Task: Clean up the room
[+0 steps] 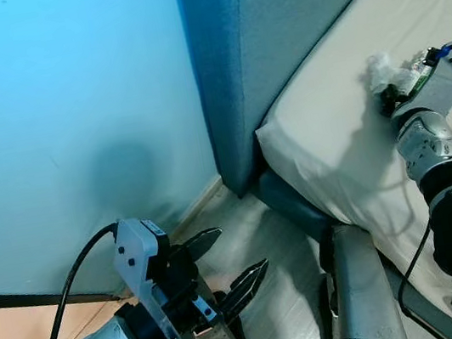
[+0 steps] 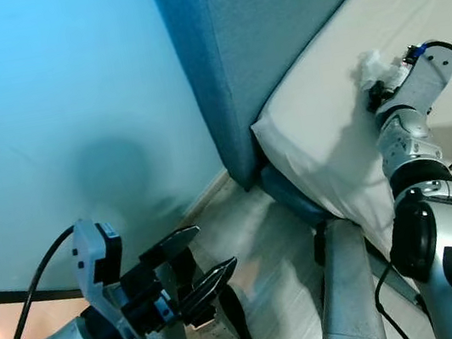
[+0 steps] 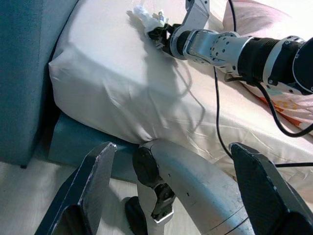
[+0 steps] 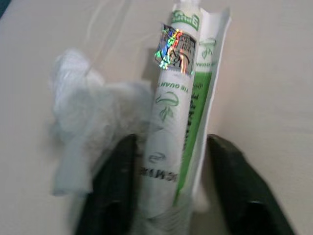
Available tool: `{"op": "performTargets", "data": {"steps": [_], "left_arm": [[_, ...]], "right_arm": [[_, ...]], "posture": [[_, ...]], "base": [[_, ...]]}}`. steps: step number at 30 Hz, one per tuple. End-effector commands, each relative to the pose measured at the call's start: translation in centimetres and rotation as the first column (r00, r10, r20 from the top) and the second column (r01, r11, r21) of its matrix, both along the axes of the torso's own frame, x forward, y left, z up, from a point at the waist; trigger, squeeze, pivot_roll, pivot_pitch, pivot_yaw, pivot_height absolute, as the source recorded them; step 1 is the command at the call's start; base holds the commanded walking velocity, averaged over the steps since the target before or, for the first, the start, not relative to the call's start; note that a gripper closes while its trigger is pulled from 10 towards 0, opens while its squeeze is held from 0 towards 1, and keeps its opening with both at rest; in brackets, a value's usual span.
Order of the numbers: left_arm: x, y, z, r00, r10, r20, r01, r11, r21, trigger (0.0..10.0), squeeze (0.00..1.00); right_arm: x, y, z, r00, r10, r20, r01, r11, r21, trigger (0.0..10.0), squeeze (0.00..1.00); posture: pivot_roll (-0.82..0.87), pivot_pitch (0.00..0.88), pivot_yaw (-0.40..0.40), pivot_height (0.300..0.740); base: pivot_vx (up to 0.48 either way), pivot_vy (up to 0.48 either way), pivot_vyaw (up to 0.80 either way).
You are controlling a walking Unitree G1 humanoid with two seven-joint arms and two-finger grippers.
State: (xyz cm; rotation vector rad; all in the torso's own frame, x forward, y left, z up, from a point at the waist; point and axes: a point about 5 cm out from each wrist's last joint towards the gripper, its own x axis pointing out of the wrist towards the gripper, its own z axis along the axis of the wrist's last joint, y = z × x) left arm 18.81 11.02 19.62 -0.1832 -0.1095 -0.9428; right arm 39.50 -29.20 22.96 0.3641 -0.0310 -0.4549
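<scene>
A green and white packet (image 4: 181, 98) lies on the white bed sheet (image 1: 332, 135), beside a crumpled white tissue (image 4: 83, 117). My right gripper (image 4: 168, 142) reaches out over the mattress and is shut on the packet, one black finger on each side. From the head, that gripper (image 1: 391, 96) sits near the head end of the bed with the tissue (image 1: 380, 70) just beyond it. My left gripper (image 1: 241, 250) hangs low over the pale floor, open and holding nothing.
A tall blue headboard (image 1: 273, 33) stands against the light blue wall (image 1: 63, 118). The mattress corner overhangs a blue bed base (image 3: 78, 142). My silver leg (image 1: 362, 294) stands close to the bed. A pink patterned cloth (image 3: 254, 12) lies farther along the bed.
</scene>
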Motion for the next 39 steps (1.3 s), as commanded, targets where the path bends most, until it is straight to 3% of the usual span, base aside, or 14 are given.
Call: {"op": "performTargets", "data": {"steps": [1,16,17,19,20,21,23,27,29,32,33,34,36,39], "left_arm": [[-0.5,0.1,-0.2,1.0,-0.013,-0.022,0.014,1.0,0.024,10.0,0.0],[-0.4,-0.4,-0.1,0.999,-0.023,-0.023,0.024,0.999,0.029,10.0,0.0],[0.0,-0.3,-0.1,1.0,-0.001,-0.015,0.001,1.0,0.022,10.0,0.0],[0.0,-0.3,-0.1,1.0,-0.001,-0.015,0.001,1.0,0.022,10.0,0.0],[0.6,-0.1,-0.1,0.999,0.033,-0.007,-0.033,0.999,0.01,10.0,0.0],[0.6,-0.1,-0.1,0.999,0.033,-0.007,-0.033,0.999,0.01,10.0,0.0],[1.7,0.1,-0.2,0.997,0.076,0.002,-0.076,0.997,-0.01,10.0,0.0],[1.9,0.1,-0.3,0.997,0.083,0.003,-0.083,0.996,-0.013,10.0,0.0],[3.1,0.2,0.2,0.993,0.113,0.037,-0.112,0.993,-0.034,10.0,0.0],[4.1,0.2,0.4,0.99,0.129,0.059,-0.126,0.991,-0.051,10.0,0.0],[4.9,0.2,0.7,0.987,0.142,0.078,-0.137,0.988,-0.068,10.0,0.0],[4.9,0.2,0.7,0.987,0.142,0.078,-0.137,0.988,-0.068,10.0,0.0],[5.7,0.3,1.1,0.984,0.151,0.098,-0.143,0.986,-0.087,10.0,0.0],[5.9,0.3,1.2,0.983,0.153,0.104,-0.143,0.985,-0.092,10.0,0.0]], "right_arm": [[-0.5,0.8,-3.9,0.989,0.044,-0.139,-0.032,0.996,0.082,0.0,0.0],[-0.5,0.7,-3.9,0.982,0.082,-0.17,-0.064,0.992,0.107,0.0,0.0],[0.0,1.3,-3.0,0.982,0.157,-0.1,-0.145,0.983,0.116,0.0,0.0],[0.0,1.3,-3.0,0.982,0.157,-0.1,-0.145,0.983,0.116,0.0,0.0],[0.4,1.9,-1.8,0.972,0.233,-0.008,-0.231,0.966,0.116,0.0,0.0],[0.4,1.9,-1.8,0.972,0.233,-0.008,-0.231,0.966,0.116,0.0,0.0],[0.9,2.7,0.0,0.937,0.326,0.123,-0.339,0.936,0.099,0.0,0.0],[0.9,2.8,0.3,0.93,0.338,0.144,-0.353,0.931,0.096,0.0,0.0],[1.1,3.2,1.9,0.885,0.386,0.261,-0.425,0.898,0.112,0.0,0.0],[1.1,3.5,2.7,0.85,0.409,0.333,-0.468,0.875,0.121,0.0,0.0],[1.1,3.7,3.6,0.808,0.43,0.403,-0.509,0.854,0.109,0.0,0.0],[1.1,3.7,3.6,0.808,0.43,0.403,-0.509,0.854,0.109,0.0,0.0],[0.9,3.9,4.5,0.756,0.451,0.474,-0.547,0.833,0.08,0.0,0.0],[0.8,3.9,4.7,0.741,0.459,0.49,-0.558,0.827,0.069,0.0,0.0]], "posture": [[0.21,0.598,0.105,0.476],[0.19,0.59,0.096,0.476],[0.17,0.552,0.07,0.476],[0.17,0.552,0.07,0.476],[0.16,0.527,0.062,0.476],[0.16,0.527,0.062,0.476],[0.15,0.507,0.055,0.476],[0.15,0.507,0.055,0.476],[0.12,0.417,0.038,0.476],[0.11,0.377,0.033,0.476],[0.1,0.346,0.034,0.476],[0.1,0.346,0.034,0.476],[0.1,0.339,0.034,0.476],[0.1,0.339,0.034,0.476]], "base": [[0.0,0.0,0.0],[0.0,0.0,0.0],[0.0,0.0,0.0],[0.0,0.0,0.0],[0.0,0.0,0.0],[0.0,0.0,0.0],[0.0,0.0,0.0],[0.0,0.0,0.0],[0.0,0.0,0.0],[0.0,0.0,0.0],[0.0,0.0,0.0],[0.0,0.0,0.0],[0.0,0.0,0.0],[0.0,0.0,0.0]]}}
